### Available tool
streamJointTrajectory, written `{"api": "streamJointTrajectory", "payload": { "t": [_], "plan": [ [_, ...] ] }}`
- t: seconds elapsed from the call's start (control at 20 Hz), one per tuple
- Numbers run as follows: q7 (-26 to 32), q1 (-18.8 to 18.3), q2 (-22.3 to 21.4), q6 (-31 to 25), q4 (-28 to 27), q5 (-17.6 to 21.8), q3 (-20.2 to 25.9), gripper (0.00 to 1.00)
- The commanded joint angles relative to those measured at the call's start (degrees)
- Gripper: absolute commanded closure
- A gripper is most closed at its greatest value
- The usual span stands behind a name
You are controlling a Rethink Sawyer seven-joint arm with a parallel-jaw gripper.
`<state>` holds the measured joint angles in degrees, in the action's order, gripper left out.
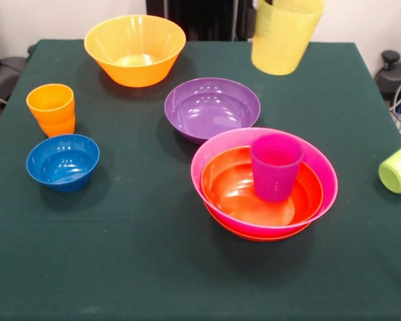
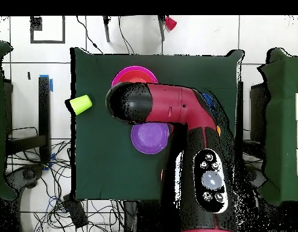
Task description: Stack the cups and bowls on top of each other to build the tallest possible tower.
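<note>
A yellow cup (image 1: 284,33) hangs tilted in the air above the table, a little right of its middle, its top cut off by the picture's edge. The gripper holding it is mostly out of the front view and hidden under the arm's end (image 2: 124,103) in the overhead view. The tower is a pink bowl (image 1: 199,170) nested between two red-orange bowls (image 1: 230,190), with a magenta cup (image 1: 275,166) standing upright inside. The purple bowl (image 1: 212,107) sits just behind the tower. The yellow cup is above, between the two.
A large yellow-orange bowl (image 1: 134,48) stands at the far side. An orange cup (image 1: 51,108) and a small blue bowl (image 1: 62,160) stand at the left. A lime green cup (image 1: 399,167) lies on its side at the right edge; it also shows overhead (image 2: 81,104).
</note>
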<state>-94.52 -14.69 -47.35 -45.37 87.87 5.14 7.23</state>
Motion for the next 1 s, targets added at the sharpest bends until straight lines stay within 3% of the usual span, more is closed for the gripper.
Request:
{"api": "streamJointTrajectory", "payload": {
  "t": [0.05,0.4,1.0],
  "plan": [
    [-2.7,-2.4,1.3,4.0,6.8,1.5,1.1,1.00],
    [0.1,-4.7,3.3,5.3,5.1,2.2,3.7,1.00],
    [-3.2,-2.3,4.4,8.0,5.5,3.9,1.8,1.00]
  ]
}}
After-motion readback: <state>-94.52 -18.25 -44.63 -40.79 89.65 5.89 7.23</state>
